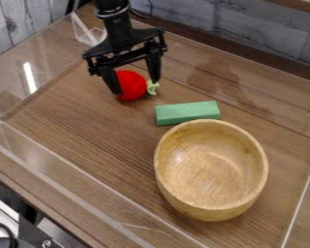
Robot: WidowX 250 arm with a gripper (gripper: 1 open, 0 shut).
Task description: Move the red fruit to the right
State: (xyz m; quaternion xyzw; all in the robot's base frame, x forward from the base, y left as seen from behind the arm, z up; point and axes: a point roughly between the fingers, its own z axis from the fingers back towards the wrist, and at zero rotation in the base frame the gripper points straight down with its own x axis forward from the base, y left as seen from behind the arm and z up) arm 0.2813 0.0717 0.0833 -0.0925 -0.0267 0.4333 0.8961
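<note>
The black claw (124, 73) hung over the back-left part of the wooden tabletop (80, 136), pointing steeply downward, its two fingers (93, 79) spread wide and gripping nothing. The red fruit (128, 83) lay on the tabletop directly beneath and between those fingers, one finger to its left and the other at its upper right; whether either finger touched the fruit could not be told from this view. The fruit's small green leafy tip pointed right, toward the flat green block (188, 112), which lay near it on the tabletop, angled slightly, not touching. In front of the block and well apart from the fruit stood the large wooden bowl (212, 170), upright, with nothing visible inside. Clear plastic walls (42, 160) ran along the near and left edges of the work area, and a small clear angled stand (80, 31) sat at the back left, partly behind the arm.
</note>
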